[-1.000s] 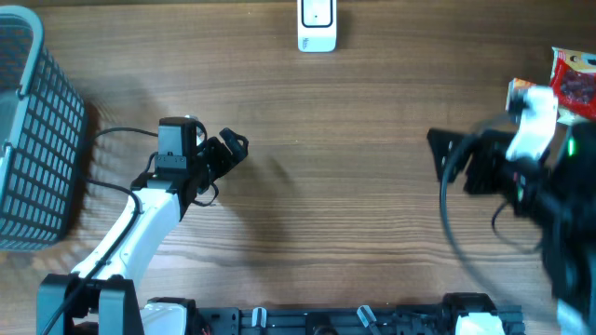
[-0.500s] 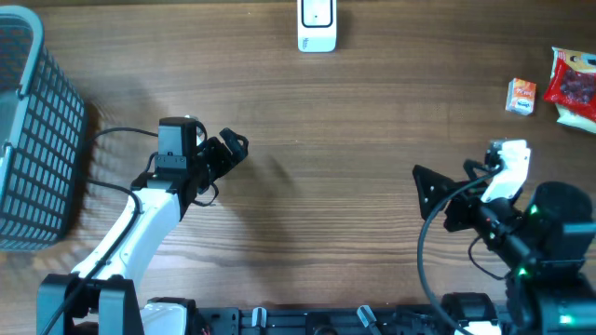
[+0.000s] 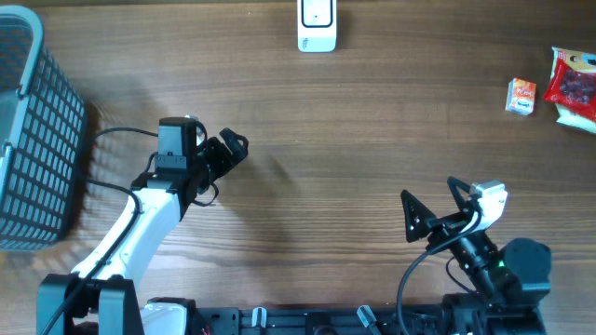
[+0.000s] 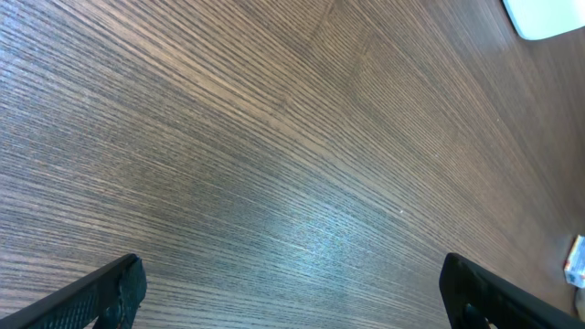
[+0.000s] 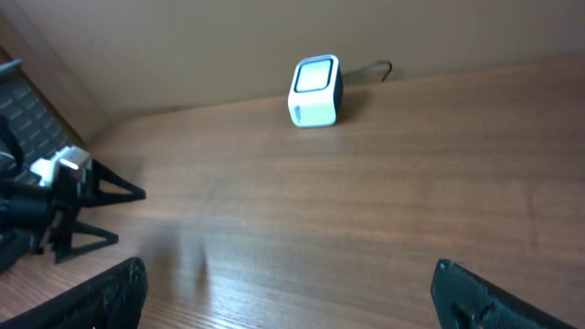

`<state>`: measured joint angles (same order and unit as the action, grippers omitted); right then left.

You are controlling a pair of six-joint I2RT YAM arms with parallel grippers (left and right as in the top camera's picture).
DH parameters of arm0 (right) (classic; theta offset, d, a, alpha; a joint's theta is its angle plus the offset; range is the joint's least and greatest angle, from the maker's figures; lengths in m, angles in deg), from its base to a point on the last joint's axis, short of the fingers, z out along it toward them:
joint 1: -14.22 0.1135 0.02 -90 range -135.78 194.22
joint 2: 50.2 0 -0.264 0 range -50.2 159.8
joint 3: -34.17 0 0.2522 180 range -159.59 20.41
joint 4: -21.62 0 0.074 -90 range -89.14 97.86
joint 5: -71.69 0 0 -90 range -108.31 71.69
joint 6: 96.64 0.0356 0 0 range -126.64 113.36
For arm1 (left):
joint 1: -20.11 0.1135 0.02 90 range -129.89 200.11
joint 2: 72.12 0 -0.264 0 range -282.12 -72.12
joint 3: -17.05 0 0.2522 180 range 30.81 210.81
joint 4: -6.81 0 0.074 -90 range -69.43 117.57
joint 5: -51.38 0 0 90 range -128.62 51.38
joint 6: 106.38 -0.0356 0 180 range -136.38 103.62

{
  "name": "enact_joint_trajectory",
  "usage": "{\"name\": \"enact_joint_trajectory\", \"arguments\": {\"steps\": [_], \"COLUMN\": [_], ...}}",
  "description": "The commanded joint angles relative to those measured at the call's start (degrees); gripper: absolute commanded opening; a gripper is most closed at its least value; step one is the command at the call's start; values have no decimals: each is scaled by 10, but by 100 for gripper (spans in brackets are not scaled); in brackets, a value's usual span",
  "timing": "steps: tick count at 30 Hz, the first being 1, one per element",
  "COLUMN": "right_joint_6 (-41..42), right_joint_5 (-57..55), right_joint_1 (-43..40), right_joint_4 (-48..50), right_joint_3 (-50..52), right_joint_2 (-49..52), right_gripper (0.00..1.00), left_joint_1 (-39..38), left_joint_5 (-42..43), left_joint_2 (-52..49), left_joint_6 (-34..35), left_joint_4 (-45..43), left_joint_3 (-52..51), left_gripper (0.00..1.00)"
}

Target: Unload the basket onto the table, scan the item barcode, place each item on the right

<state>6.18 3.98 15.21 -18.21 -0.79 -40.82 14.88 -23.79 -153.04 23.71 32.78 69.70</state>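
Scanner point(image 3: 317, 25) back-centre, basket point(image 3: 28, 140) L edge — box point(image 3: 521, 96) beside packet point(image 3: 575, 86) back R.

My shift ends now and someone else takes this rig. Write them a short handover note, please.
Left gripper: open, empty, left of centre.
Right gripper: open, empty, near the front edge.
Scanner: far edge, centre.
Small orange box and red packet: far right, apart from both grippers.
Done: nothing held yet.
Left: pick an item, show its barcode to the scanner.

Left arm point(image 3: 140, 223) white, reaching up from the near edge, left pincer point(image 3: 230, 152) pointing right, jaws spread wide, empty, right arm point(image 3: 494, 265) folded near the front edge, right pincer point(image 3: 428, 197) jaws parted wide, empty
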Motion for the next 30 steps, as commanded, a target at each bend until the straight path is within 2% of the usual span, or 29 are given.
{"name": "enact_joint_trajectory", "arguments": {"steps": [1, 10, 15, 30], "right_joint_6": [12, 7, 7, 7], "right_joint_5": [9, -5, -9, -84], "right_joint_1": [3, 3, 3, 3], "right_joint_4": [43, 114, 168, 230], "right_joint_3": [48, 116, 149, 189], "right_joint_2": [-31, -90, -92, -92], "right_gripper": [100, 100, 100, 100], "left_joint_1": [3, 3, 3, 3], "left_joint_5": [-3, -3, -3, -3], "left_joint_2": [3, 3, 3, 3], "left_joint_6": [-9, -9, -9, -9], "left_joint_4": [-1, -1, -1, -1], "left_joint_3": [1, 1, 1, 1], "left_gripper": [100, 100, 100, 100]}}
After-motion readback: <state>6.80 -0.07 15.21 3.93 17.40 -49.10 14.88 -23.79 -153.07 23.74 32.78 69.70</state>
